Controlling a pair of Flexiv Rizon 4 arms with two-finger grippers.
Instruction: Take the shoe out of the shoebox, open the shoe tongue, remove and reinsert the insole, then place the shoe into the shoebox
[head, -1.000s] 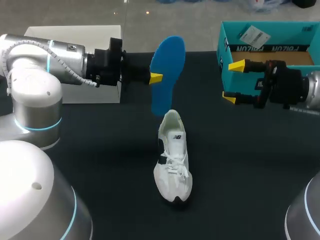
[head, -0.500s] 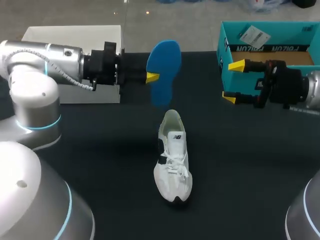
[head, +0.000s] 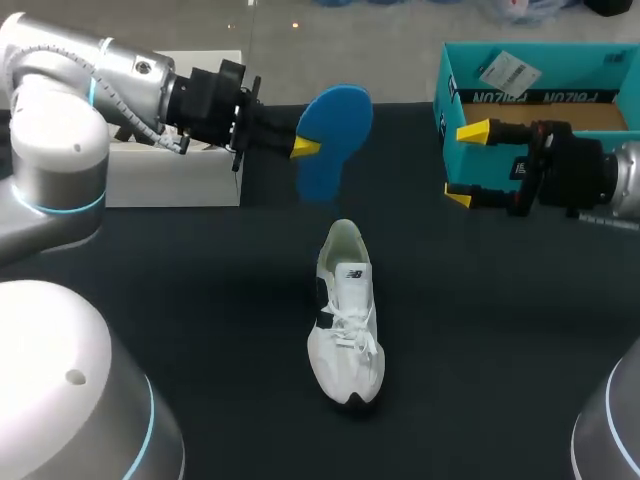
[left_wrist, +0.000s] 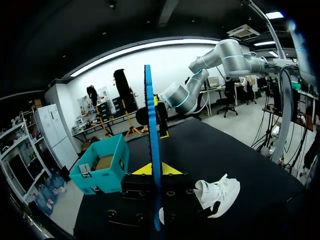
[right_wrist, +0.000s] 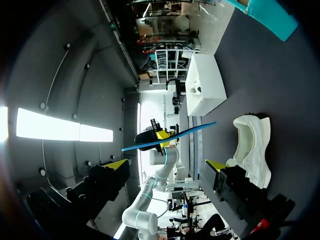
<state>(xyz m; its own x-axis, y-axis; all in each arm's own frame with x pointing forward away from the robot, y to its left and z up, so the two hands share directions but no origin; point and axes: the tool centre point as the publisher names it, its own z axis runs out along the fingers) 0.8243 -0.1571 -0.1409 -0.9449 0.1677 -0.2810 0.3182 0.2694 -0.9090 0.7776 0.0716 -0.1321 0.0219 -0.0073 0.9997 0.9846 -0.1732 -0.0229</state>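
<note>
Now the left pincer (head: 312, 150), clamped on the blue insole (head: 332, 128), has turned at the wrist and lifted slightly, so the insole leans over; the white shoe (head: 347, 315) lies on the table (head: 500, 330) below and beside it. The right pincer (head: 467, 164) stays wide and empty beside the shoebox (head: 530, 58). Removal looks done; reinsertion likely follows

Head view: high, behind robot, angled down over whole table (head: 200, 300). Left wrist view: close along left hand (left_wrist: 152, 169), facing across table toward shoebox (left_wrist: 102, 170). Right wrist view: along right hand (right_wrist: 167, 165), facing back (wrist cameras look at each other). All three share shoe (head: 345, 310), insole (head: 333, 135).
</note>
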